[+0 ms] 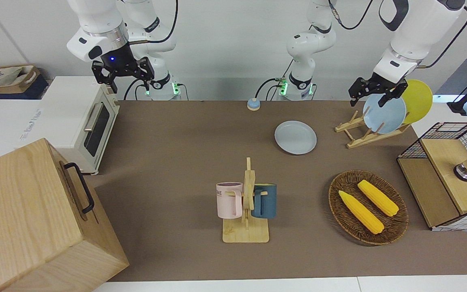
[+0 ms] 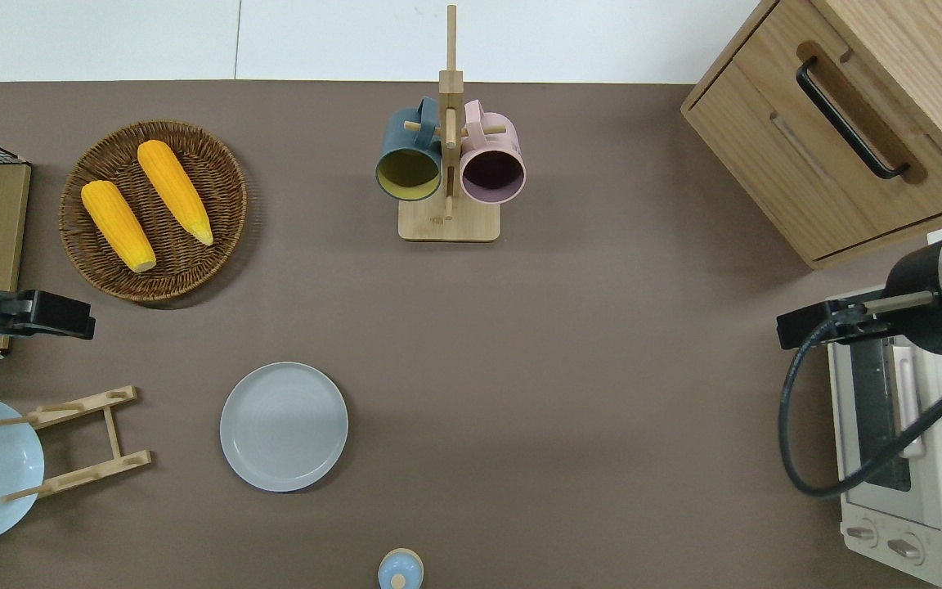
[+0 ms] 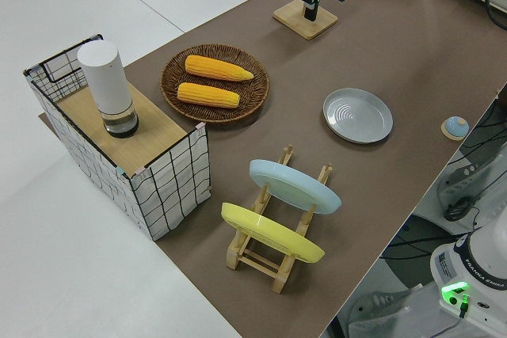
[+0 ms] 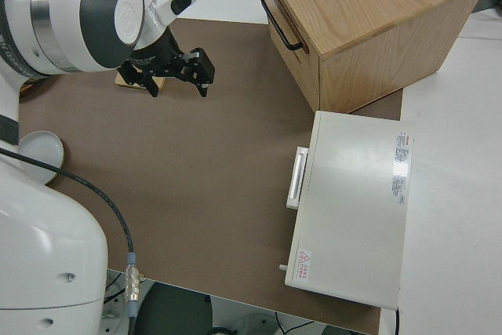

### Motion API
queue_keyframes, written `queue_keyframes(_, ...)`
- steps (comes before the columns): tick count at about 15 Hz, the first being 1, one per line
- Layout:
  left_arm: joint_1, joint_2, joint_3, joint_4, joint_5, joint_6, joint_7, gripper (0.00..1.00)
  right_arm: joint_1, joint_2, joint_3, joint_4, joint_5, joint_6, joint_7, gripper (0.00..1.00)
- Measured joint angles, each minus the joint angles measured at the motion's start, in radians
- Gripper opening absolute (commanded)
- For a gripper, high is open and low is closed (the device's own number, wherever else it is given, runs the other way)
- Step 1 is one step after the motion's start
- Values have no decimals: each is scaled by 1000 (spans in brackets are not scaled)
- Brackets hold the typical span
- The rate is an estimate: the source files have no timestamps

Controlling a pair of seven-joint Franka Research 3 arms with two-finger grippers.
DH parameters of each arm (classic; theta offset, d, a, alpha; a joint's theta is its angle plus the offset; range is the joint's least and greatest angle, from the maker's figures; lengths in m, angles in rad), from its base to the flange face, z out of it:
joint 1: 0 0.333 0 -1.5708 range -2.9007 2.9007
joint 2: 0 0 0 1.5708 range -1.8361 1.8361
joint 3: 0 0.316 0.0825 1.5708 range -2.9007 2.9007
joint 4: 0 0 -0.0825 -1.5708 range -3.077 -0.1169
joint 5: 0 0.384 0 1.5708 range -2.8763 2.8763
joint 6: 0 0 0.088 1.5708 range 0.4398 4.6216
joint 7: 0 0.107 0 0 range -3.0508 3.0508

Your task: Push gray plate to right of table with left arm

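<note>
The gray plate (image 1: 295, 137) lies flat on the brown table (image 1: 176, 162), toward the left arm's end and in the half nearer the robots. It also shows in the overhead view (image 2: 284, 426), the left side view (image 3: 358, 115) and at the edge of the right side view (image 4: 35, 151). My left gripper (image 1: 369, 99) is open and empty, up in the air. In the overhead view the left gripper (image 2: 62, 316) is over the table's end, between the corn basket and the dish rack, well apart from the plate. The right arm (image 1: 124, 75) is parked, its gripper open.
A wooden dish rack (image 2: 105, 403) holds a sky-blue plate (image 1: 384, 113) and a yellow plate (image 1: 418, 100). A wicker basket (image 2: 217, 164) holds two corn cobs. A mug stand (image 2: 448, 221), a wooden cabinet (image 2: 839, 131), a toaster oven (image 1: 83, 121), a wire shelf (image 1: 444, 178) and a small blue knob (image 1: 253, 104) also stand here.
</note>
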Motion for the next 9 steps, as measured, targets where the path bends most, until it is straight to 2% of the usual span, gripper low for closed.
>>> queue_keyframes(9, 0, 3, 0, 0, 0, -11, -3, 1000, 0, 0, 0, 0, 0, 0, 0, 983)
